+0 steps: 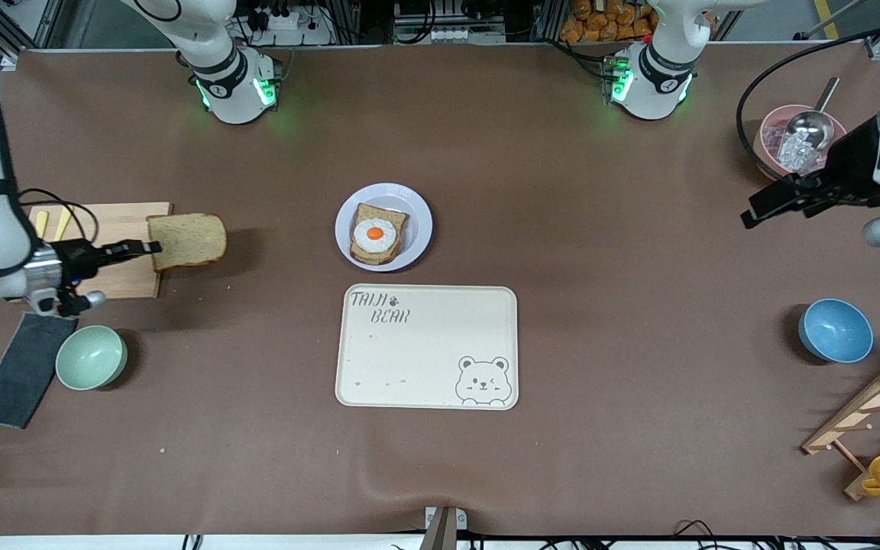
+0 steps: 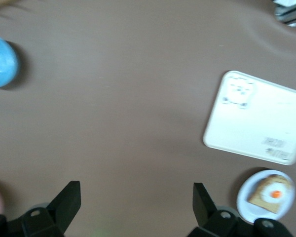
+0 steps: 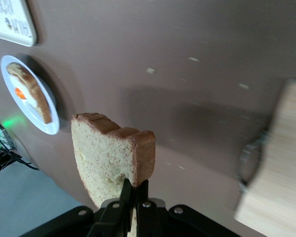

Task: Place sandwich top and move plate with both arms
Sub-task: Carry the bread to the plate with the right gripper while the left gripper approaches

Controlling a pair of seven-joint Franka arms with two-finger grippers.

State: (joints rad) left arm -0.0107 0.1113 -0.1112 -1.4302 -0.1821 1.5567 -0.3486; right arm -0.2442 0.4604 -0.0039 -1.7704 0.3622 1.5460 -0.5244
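Observation:
The sandwich top (image 1: 186, 241), a bare brown bread slice, hangs in my right gripper (image 1: 151, 247), which is shut on its edge. The slice is over the table beside the wooden board. In the right wrist view the slice (image 3: 113, 158) stands upright between the closed fingers of the right gripper (image 3: 134, 186). The pale round plate (image 1: 418, 221) sits mid-table and bears a bread slice with a fried egg (image 1: 376, 234). It also shows in the right wrist view (image 3: 52, 129) and the left wrist view (image 2: 246, 207). My left gripper (image 1: 752, 216) is open and empty (image 2: 135, 192), over the table at the left arm's end.
A cream bear tray (image 1: 428, 347) lies nearer the camera than the plate. A wooden board (image 1: 131, 252), a mint bowl (image 1: 91, 357) and a dark cloth (image 1: 24, 367) are at the right arm's end. A blue bowl (image 1: 835, 330), a pink bowl with a scoop (image 1: 780, 141) and a wooden rack (image 1: 875, 412) are at the left arm's end.

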